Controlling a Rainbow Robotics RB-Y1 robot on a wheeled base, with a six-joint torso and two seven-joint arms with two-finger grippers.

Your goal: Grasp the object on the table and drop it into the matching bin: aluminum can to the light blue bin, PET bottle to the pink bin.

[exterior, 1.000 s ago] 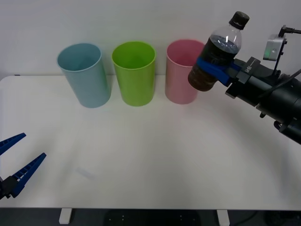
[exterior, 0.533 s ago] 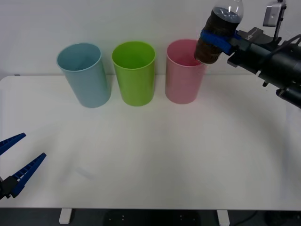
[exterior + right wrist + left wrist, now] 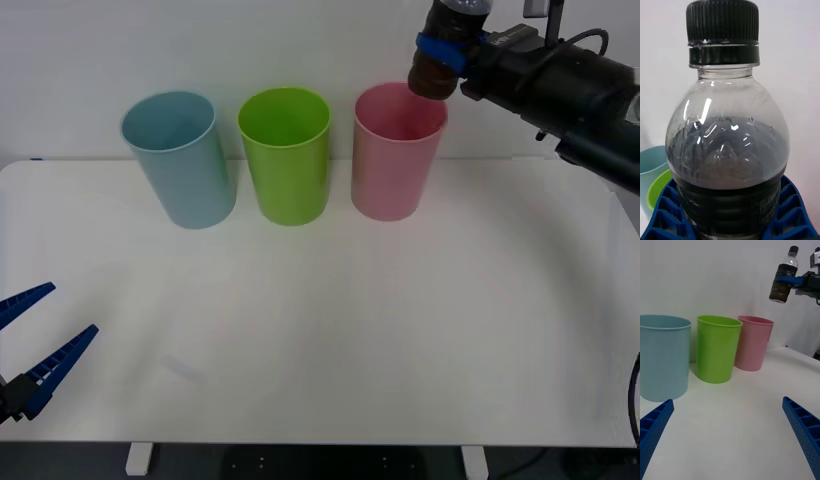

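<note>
The PET bottle [image 3: 437, 62], clear with dark liquid, a dark label band and a black cap, hangs upright in the air just above the far right rim of the pink bin [image 3: 397, 150]. My right gripper [image 3: 446, 46] is shut on its lower body, and the blue ribbed fingers [image 3: 661, 210] press both sides of the bottle [image 3: 728, 150]. The left wrist view has the bottle [image 3: 784, 275] high above the pink bin [image 3: 752, 343]. The light blue bin [image 3: 180, 160] stands at the far left of the row. My left gripper [image 3: 35, 340] rests open near the table's front left edge.
A lime green bin [image 3: 286, 155] stands between the light blue and pink ones, all three close together along the back of the white table [image 3: 320, 330]. A pale wall rises right behind them. The right arm reaches in from the upper right.
My right gripper has carried the bottle up and to the left, from beside the pink bin to over its rim. The left arm has stayed still.
</note>
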